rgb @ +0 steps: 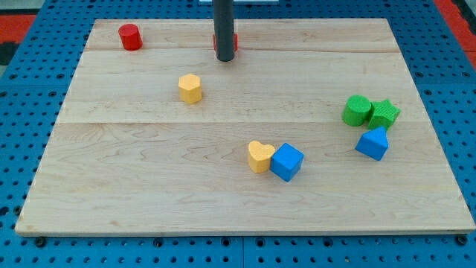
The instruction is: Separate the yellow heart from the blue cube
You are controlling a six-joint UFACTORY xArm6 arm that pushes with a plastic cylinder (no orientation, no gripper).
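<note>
The yellow heart (pixel 259 156) lies on the wooden board, below the middle of the view. The blue cube (pixel 287 161) sits right against the heart's right side, touching it. My tip (pixel 224 57) is near the view's top, well above and a little left of the pair. It stands just in front of a red block (pixel 233 42) that the rod mostly hides.
A yellow hexagonal block (pixel 190 88) lies left of centre. A red cylinder (pixel 130 36) is at the top left. At the right are a green cylinder (pixel 358 110), a green star (pixel 384 114) and a second blue block (pixel 372 144). Blue pegboard (pixel 30 89) surrounds the board.
</note>
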